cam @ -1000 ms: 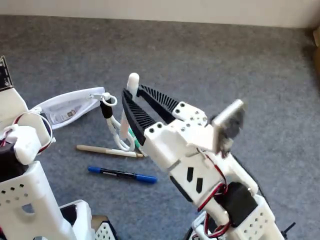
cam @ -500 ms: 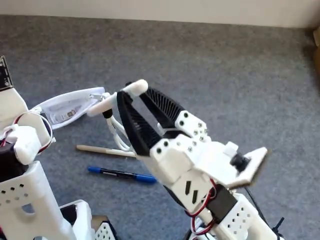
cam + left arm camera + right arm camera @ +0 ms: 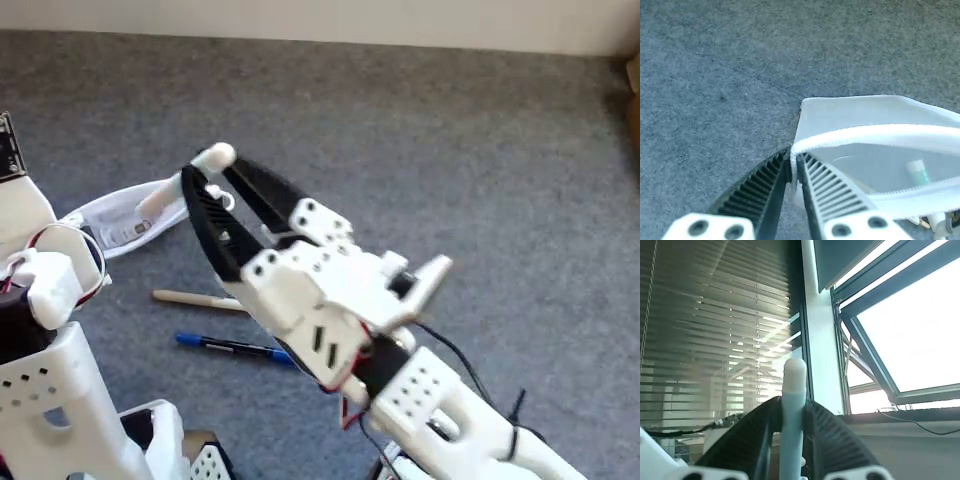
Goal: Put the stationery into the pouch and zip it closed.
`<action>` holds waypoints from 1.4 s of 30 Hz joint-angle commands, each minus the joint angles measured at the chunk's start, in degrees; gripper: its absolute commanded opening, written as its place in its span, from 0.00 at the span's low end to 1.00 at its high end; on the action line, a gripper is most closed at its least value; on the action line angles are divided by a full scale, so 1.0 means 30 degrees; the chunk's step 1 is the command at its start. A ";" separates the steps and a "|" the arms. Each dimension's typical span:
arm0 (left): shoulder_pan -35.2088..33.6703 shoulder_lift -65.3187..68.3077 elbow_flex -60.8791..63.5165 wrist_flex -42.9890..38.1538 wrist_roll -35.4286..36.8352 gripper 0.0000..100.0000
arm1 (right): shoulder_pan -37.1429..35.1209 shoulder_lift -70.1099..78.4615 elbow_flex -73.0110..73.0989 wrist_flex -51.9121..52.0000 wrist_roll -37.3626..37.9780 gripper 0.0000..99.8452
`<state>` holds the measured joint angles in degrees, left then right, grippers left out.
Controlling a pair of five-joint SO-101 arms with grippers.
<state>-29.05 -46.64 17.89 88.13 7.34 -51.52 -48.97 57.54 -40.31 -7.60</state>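
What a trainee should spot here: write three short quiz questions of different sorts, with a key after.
1. True or false: the right gripper is shut on a white pen.
2. The left gripper pinches: A) the edge of the pouch; B) a ruler; C) scissors.
3. Which lies nearer the pouch, the wooden pencil or the blue pen?

Key: 1 true; 2 A; 3 the wooden pencil.

Grey carpet (image 3: 480, 120) runs back to a pale wall (image 3: 300, 15). Beside the slatted blinds (image 3: 700, 330), a window (image 3: 920, 340) stands tilted open, daylight bright through it, a cable (image 3: 920, 424) under it.
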 commanded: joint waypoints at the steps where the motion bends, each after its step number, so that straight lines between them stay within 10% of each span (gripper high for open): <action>1: -0.0190 -0.0190 0.0132 -0.0205 -0.0176 0.01 | -0.0073 0.1802 -0.0337 -0.1685 0.0000 0.00; 14: -0.0190 -0.0190 0.0132 -0.0234 -0.0176 0.01 | -0.0161 0.4557 -0.0249 -0.2330 0.0147 0.00; 28: -0.0190 -0.0190 0.0132 -0.0234 -0.0176 0.01 | -0.3092 0.4469 0.0249 0.1245 0.9641 0.01; 42: -0.0190 -0.0190 0.0132 -0.0234 -0.0176 0.01 | -0.3092 0.4381 0.0249 0.3590 0.9817 0.16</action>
<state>-29.05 -46.64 17.89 88.13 7.34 -59.96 -34.90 59.03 -29.76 20.97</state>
